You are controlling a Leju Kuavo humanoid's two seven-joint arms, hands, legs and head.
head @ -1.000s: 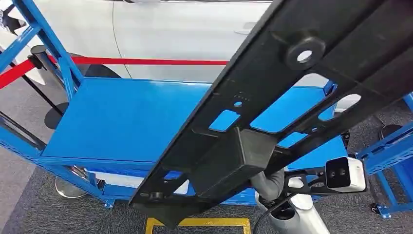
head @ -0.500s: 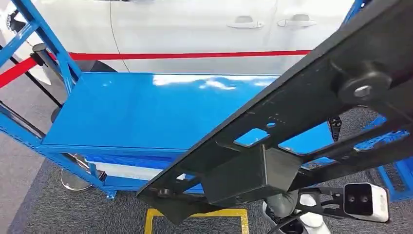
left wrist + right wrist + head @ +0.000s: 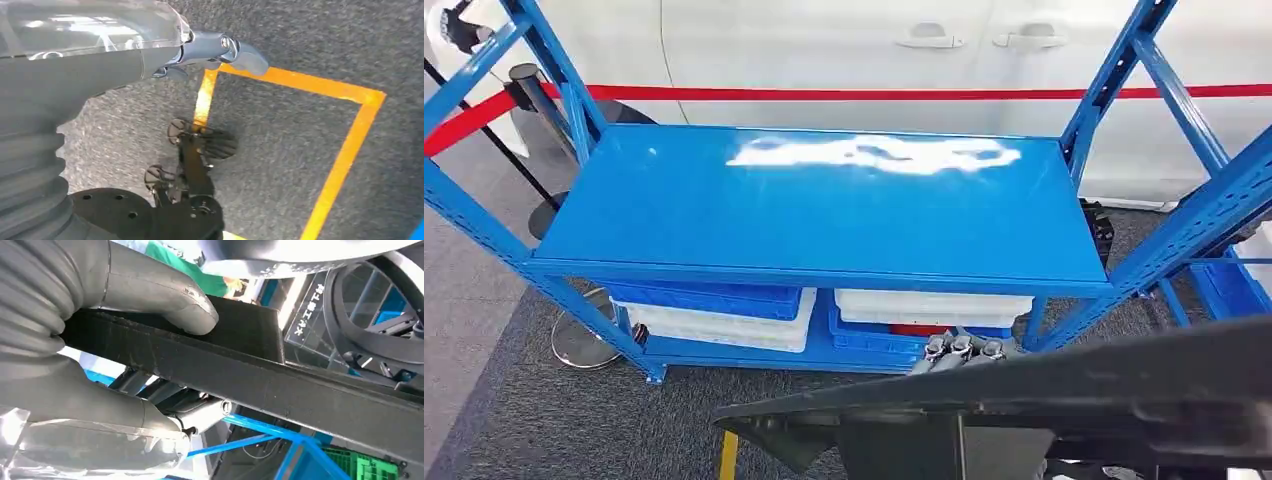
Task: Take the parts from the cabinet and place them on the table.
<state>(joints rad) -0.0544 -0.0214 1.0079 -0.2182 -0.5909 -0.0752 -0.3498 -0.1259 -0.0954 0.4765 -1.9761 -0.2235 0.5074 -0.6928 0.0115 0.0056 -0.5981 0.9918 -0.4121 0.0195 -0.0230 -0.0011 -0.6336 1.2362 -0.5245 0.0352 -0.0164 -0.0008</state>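
Note:
A long black frame part (image 3: 1044,400) lies nearly level across the bottom of the head view, in front of the blue table (image 3: 824,210). My right hand (image 3: 964,348) grips it from below; its fingertips show over the part's far edge. In the right wrist view, my right hand (image 3: 100,340) is wrapped round the black frame part (image 3: 300,390), thumb pressed on one face and fingers on the other. My left hand (image 3: 100,60) hangs over the grey carpet with its fingers stretched out and nothing in it.
Under the table top stand blue and white bins (image 3: 724,310) on a lower shelf. Blue rack uprights (image 3: 1204,210) rise at the right. Behind are a white car (image 3: 824,50) and a red barrier belt (image 3: 824,93). Yellow floor tape (image 3: 345,150) marks the carpet.
The black part has swung down from a steep slant across the picture to nearly level at the bottom. The camera has also shifted, so the whole table top shows.

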